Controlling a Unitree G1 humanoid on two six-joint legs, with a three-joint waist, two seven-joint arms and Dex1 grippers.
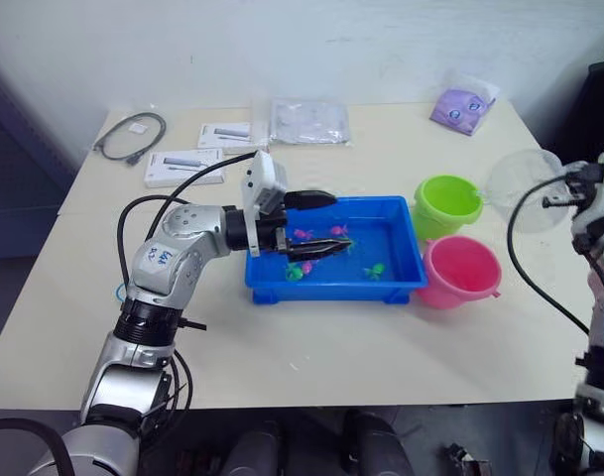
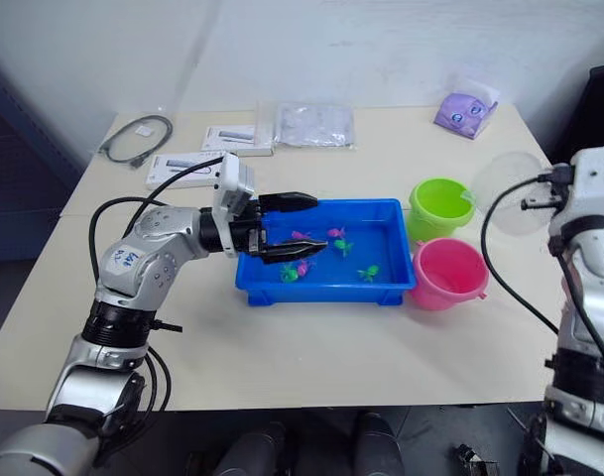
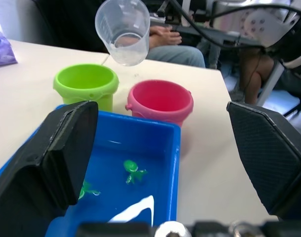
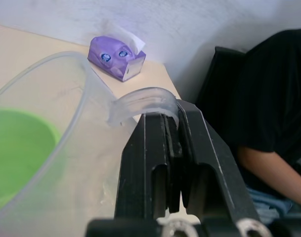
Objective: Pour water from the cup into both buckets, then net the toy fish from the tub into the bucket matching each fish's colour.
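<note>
The worktop (image 1: 282, 337) is carrying the blue tub (image 1: 401, 283), with the green bucket (image 1: 446, 203) and pink bucket (image 1: 460, 270) sitting just beside it. The right gripper (image 4: 172, 163) is clamping the cup (image 1: 523, 188) by its handle, tilted above the green bucket. The left gripper (image 1: 311, 226) is hovering spread open over the tub's fish (image 1: 374, 270).

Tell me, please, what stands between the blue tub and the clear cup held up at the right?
The green bucket stands between the tub and the cup, seen in the left eye view.
</note>
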